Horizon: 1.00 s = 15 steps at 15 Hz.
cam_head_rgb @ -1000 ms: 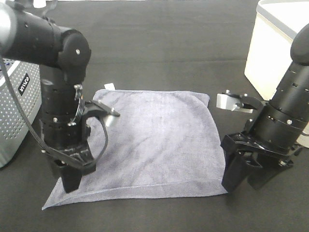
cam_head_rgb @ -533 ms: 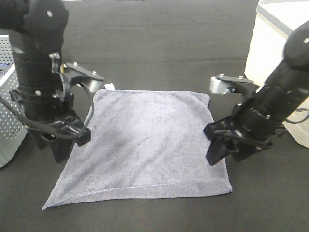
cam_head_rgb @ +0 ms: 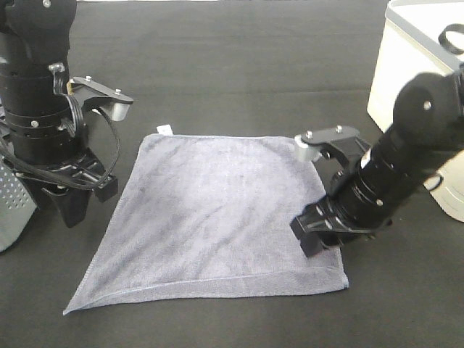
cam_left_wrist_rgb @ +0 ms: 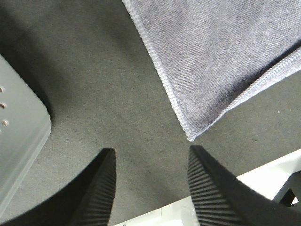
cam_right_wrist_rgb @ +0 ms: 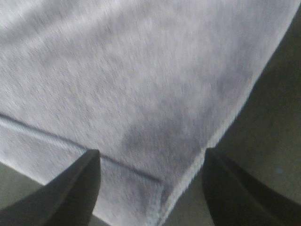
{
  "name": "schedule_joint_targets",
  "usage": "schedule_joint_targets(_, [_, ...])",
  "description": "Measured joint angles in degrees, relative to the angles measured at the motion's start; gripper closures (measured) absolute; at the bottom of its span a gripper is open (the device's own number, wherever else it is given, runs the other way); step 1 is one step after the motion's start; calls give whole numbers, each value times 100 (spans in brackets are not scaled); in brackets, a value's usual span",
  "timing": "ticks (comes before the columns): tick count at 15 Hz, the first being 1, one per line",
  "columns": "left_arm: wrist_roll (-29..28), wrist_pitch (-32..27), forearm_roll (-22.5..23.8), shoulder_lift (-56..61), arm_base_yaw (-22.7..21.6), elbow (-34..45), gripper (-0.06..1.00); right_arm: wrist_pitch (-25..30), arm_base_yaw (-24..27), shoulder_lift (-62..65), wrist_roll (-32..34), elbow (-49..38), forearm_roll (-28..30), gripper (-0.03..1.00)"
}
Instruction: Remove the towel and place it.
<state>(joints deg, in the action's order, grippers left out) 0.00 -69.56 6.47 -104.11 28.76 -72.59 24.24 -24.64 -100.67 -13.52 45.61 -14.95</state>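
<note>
dark table (cam_head_rgb: 239,65), one towel (cam_head_rgb: 210,210) spread on it
we see the grey-blue towel lying flat and open on the matte surface, its small white tag (cam_head_rgb: 164,130) at the far left corner; a white bin (cam_head_rgb: 406,80) stands at the right edge, a grey perforated basket (cam_head_rgb: 11,217) at the left edge.

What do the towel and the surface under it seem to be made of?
The towel looks like soft microfibre cloth, matte grey-blue: fuzzy pile and a stitched hem show in the wrist views. The table surface seems a dark felt-like mat, matte and finely grained, though this is uncertain.
</note>
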Motion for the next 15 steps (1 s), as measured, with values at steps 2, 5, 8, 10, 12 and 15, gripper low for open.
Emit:
schedule_joint_targets(2, [0,0,0,0,0,0,49,-160,0,0,0,-183,17,37])
schedule_joint_targets(5, [0,0,0,0,0,0,49,-521,0,-63,0,-418,17,37])
schedule_joint_targets(8, [0,0,0,0,0,0,49,-441,0,-132,0,-510,-52,38])
schedule_joint_targets(10, [80,0,0,0,0,0,49,-23,0,-132,0,-510,-178,39])
schedule_joint_targets(12, [103,0,0,0,0,0,49,235,0,-126,6,-510,-235,39])
schedule_joint_targets(15, [103,6,0,0,0,0,49,1387,0,-126,34,-510,-395,44])
